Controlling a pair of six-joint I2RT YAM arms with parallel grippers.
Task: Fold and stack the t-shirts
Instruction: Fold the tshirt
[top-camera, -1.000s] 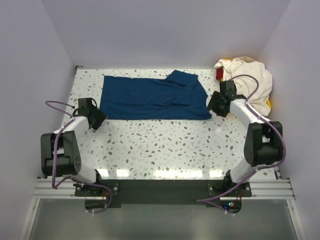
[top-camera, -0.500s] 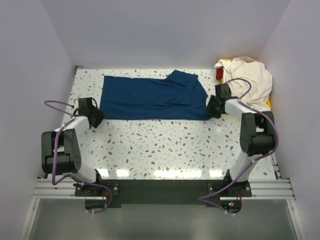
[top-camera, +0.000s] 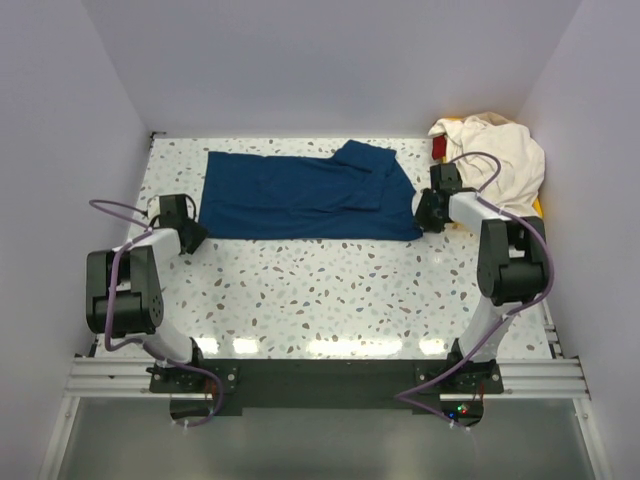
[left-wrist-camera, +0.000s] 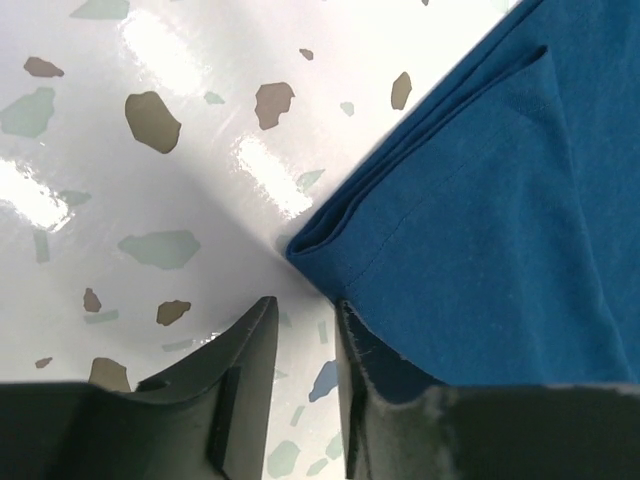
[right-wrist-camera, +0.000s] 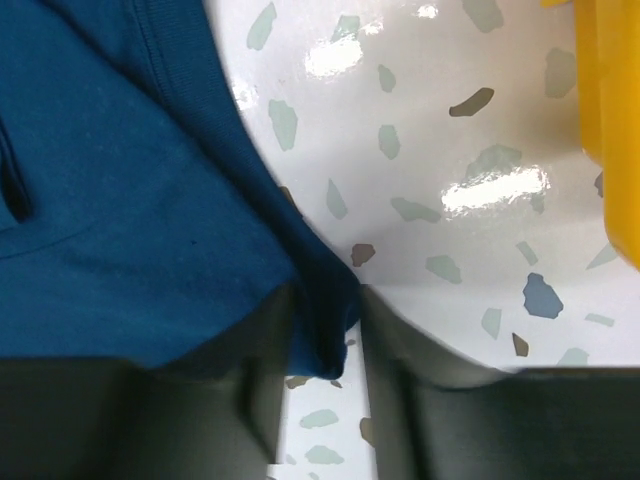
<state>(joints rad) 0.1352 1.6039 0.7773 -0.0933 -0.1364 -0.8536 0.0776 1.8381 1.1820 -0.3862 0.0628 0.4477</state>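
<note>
Top view: a speckled table with the navy t-shirt spread flat across its far half, partly folded, its length running left to right. The cream t-shirt lies heaped in the far right corner, not yet folded. The left gripper sits low at the navy shirt's near left corner. The right gripper is at the shirt's near right corner.

Left wrist view: the jaws are set narrow with bare table showing between them. The layered corner of the shirt lies just ahead of the gap, and its hem runs under the right-hand finger. Nothing seems gripped yet.

Right wrist view: the jaws are narrow, and a bunched corner of navy cloth lies at the gap, not yet pinched. A yellow tray edges in at the right.

To fold well, the left gripper likely needs to slide forward so that all layers enter the gap before it closes. Both corners should then lift together, evenly, to keep the fold straight.
</note>
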